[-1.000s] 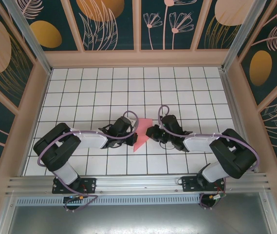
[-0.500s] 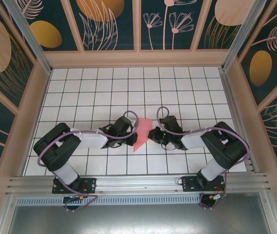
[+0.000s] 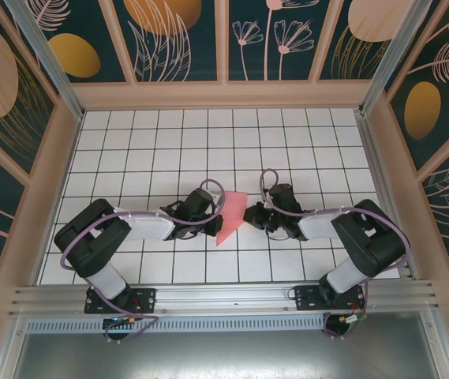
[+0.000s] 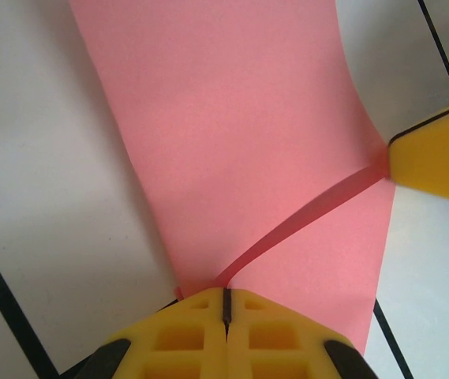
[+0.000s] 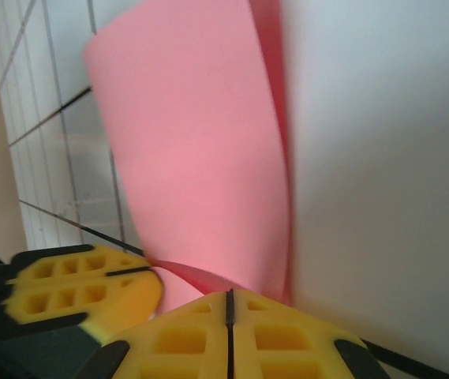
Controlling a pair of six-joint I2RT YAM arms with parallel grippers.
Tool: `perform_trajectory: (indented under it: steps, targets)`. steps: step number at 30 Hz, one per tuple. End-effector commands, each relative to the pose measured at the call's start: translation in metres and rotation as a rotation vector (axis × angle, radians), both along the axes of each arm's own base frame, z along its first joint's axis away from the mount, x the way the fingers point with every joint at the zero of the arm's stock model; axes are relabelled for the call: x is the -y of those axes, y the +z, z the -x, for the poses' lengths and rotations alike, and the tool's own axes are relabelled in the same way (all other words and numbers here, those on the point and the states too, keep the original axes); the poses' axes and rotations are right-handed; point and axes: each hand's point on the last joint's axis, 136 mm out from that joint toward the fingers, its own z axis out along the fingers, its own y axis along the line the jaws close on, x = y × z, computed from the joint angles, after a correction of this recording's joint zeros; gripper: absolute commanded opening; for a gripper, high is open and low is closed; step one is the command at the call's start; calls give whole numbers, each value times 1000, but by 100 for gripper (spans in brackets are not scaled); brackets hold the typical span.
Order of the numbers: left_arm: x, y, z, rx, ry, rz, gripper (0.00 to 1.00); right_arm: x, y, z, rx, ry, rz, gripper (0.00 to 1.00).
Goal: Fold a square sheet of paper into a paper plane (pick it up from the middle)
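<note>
The salmon-pink square sheet of paper (image 3: 230,218) lies folded over into a narrow shape on the white grid table, between my two grippers. My left gripper (image 3: 215,213) is shut on its left edge. My right gripper (image 3: 247,215) is shut on its right edge. In the left wrist view the yellow jaws (image 4: 226,297) pinch the paper (image 4: 240,134), and a raised fold edge runs across to the right gripper's yellow fingertip (image 4: 437,154). In the right wrist view the shut jaws (image 5: 228,298) hold the curling paper (image 5: 196,150), with the left gripper's finger (image 5: 82,288) beside it. The paper plane is not yet formed.
The white tiled table (image 3: 153,150) stretches behind the grippers to the back wall (image 3: 224,95). Side walls (image 3: 54,158) stand left and right. A metal rail (image 3: 224,296) with both arm bases runs along the near edge.
The right arm's elbow swung and its gripper shifted slightly right, still on the paper. The left arm and the paper barely moved.
</note>
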Motion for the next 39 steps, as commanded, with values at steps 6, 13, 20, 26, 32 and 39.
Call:
perform_trajectory:
  steps: [6, 13, 20, 26, 32, 39]
  targets:
    - [-17, -22, 14, -68, -8, -100, 0, 14, -18, 2, -44, -2, 143, 9]
    - [-18, -17, 14, -63, -1, -88, 0, -13, 47, -12, 91, 12, 11, 10]
    - [-16, -13, 13, -57, 0, -76, 0, -43, 45, -1, 87, 64, -24, 10]
    - [-14, -10, 12, -47, -10, -75, 0, -40, 17, 3, 38, 60, 4, 9]
    - [-13, 1, 4, -16, 14, -65, 1, -31, -9, 10, -23, 28, 51, 7]
    - [-18, 48, -5, 63, 106, 24, 37, -23, -23, 12, -60, -5, 86, 7]
